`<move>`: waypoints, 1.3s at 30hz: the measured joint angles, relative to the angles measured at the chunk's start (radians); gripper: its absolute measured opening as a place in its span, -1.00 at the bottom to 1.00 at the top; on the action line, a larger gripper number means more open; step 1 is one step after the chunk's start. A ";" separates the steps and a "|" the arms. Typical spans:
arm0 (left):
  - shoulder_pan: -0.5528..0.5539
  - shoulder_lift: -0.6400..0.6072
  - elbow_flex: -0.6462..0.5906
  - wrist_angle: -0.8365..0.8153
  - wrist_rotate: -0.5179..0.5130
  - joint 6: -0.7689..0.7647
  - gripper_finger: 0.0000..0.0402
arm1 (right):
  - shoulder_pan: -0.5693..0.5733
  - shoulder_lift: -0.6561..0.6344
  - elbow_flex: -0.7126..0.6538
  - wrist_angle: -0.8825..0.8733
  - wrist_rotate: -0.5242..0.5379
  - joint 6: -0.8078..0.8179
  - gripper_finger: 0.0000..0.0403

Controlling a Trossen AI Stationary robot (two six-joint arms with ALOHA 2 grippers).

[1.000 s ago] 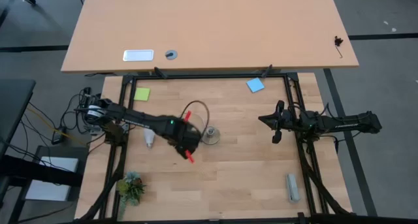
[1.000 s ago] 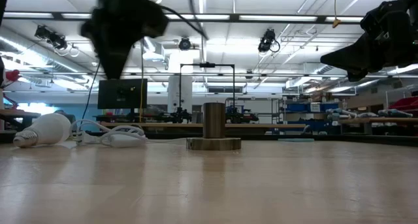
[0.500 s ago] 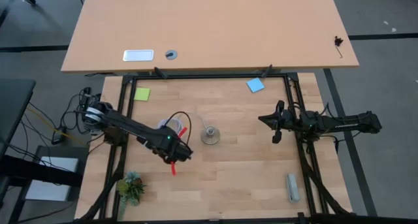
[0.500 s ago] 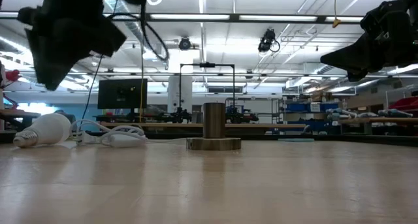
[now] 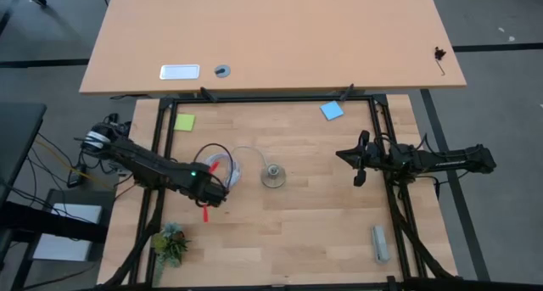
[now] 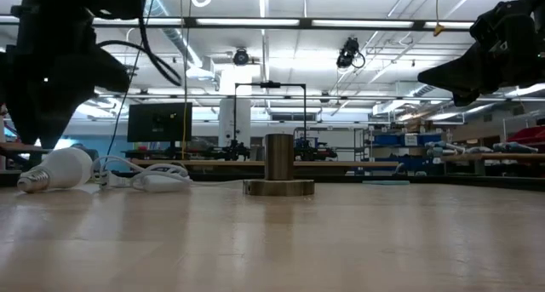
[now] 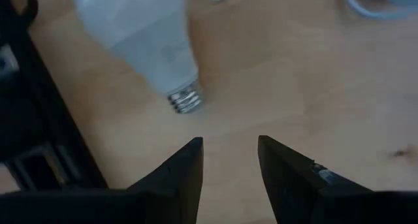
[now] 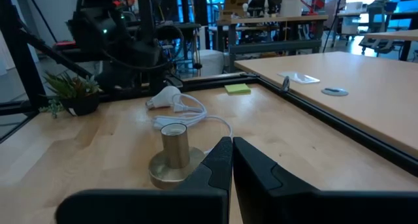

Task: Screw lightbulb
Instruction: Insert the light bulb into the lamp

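The lightbulb (image 7: 147, 38) is lying loose on the desk (image 5: 314, 232), well apart from the empty socket (image 5: 272, 176), while the left pincer (image 7: 228, 152) is hovering over its neck with fingers parted, holding nothing, and the right pincer (image 8: 230, 160) is waiting closed, so grasping and screwing are remaining.

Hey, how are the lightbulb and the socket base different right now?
The lightbulb lies on its side, white and rounded; the socket base stands upright, a metallic cylinder on a round foot. The bulb sits under the left gripper, which is open; the socket stands apart near the table's middle. Both rest on the wooden table, ungripped.
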 joint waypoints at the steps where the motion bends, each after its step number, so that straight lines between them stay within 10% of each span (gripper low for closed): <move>1: 0.000 -0.016 -0.012 0.000 0.000 -0.039 -0.24 | 0.000 0.000 0.000 0.001 0.000 0.000 -0.89; 20: 0.010 -0.059 -0.170 0.050 -0.029 -0.162 0.20 | 0.000 0.000 0.000 0.006 0.000 0.000 -0.89; 39: 0.072 -0.061 -0.286 0.236 -0.072 -0.136 0.21 | 0.000 0.000 0.000 0.006 0.000 0.000 -0.89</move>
